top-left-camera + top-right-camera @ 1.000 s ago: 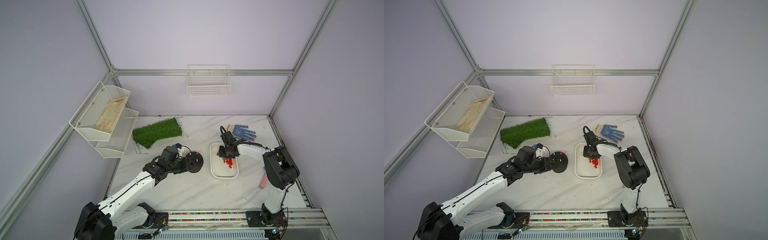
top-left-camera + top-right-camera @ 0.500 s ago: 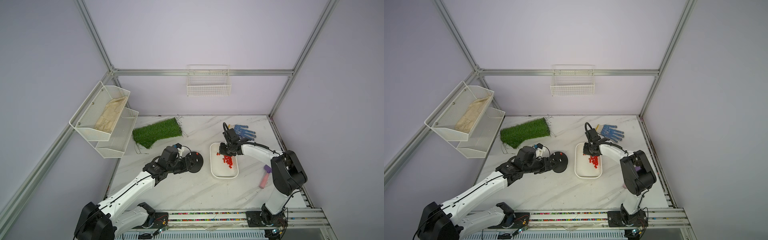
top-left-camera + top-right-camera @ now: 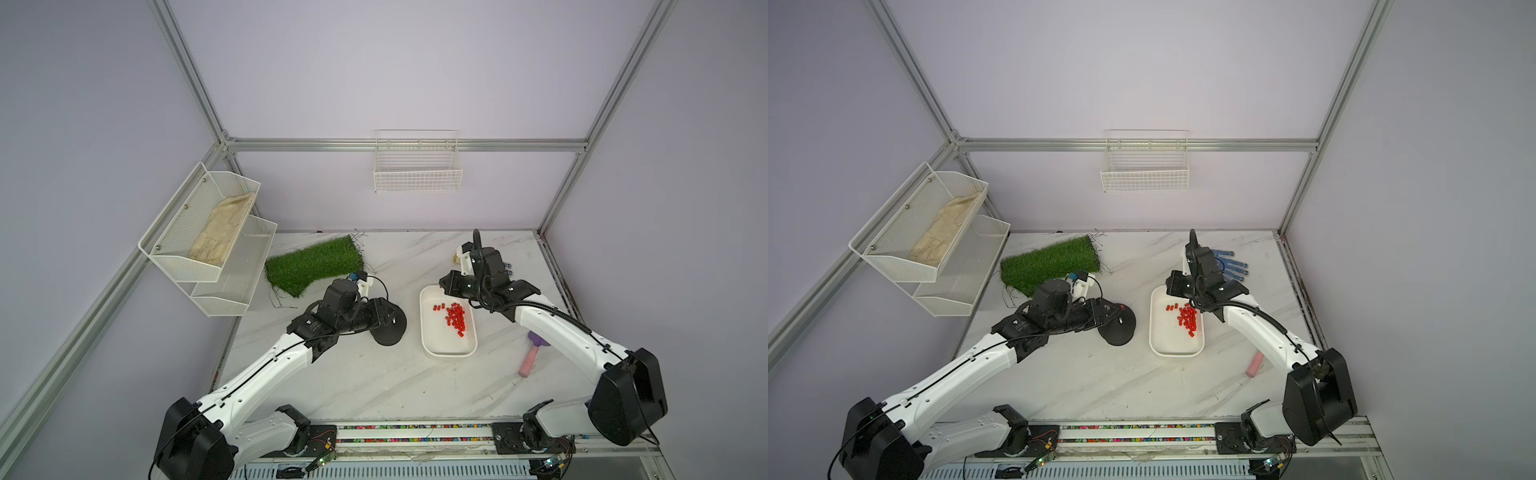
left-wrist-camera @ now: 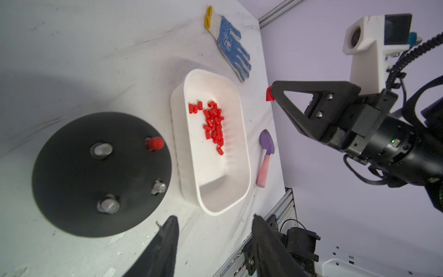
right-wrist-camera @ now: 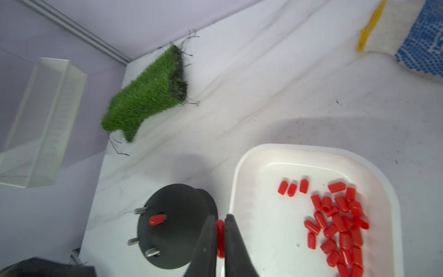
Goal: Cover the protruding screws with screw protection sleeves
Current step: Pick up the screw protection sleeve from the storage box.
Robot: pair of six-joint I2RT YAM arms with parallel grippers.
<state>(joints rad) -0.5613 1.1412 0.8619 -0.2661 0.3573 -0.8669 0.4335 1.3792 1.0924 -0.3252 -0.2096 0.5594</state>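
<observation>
The black dome base (image 4: 84, 187) lies tilted on the table left of the tray, also seen in both top views (image 3: 390, 332) (image 3: 1119, 332). One of its protruding screws wears a red sleeve (image 4: 155, 143); three stand bare (image 4: 102, 150) (image 4: 109, 206) (image 4: 158, 187). Several loose screw protection sleeves (image 5: 340, 223) lie in the white tray (image 5: 311, 147). My right gripper (image 5: 220, 217) is shut on one red sleeve (image 5: 220, 237), hovering over the tray's far left corner next to the base. My left gripper (image 4: 214, 217) is open beside the base's rim with nothing between its fingers.
A green grass mat (image 3: 313, 264) lies at the back left. A blue-dotted glove (image 3: 1231, 264) is behind the tray, and a pink-handled purple spoon (image 3: 532, 357) to its right. White mesh shelves (image 3: 208, 232) hang on the left wall, a wire basket (image 3: 417, 166) on the back wall.
My right gripper has lifted off the sleeve pile and shifted slightly left toward the base, its elbow swinging out to the right. The left arm rose slightly; the base stayed still.
</observation>
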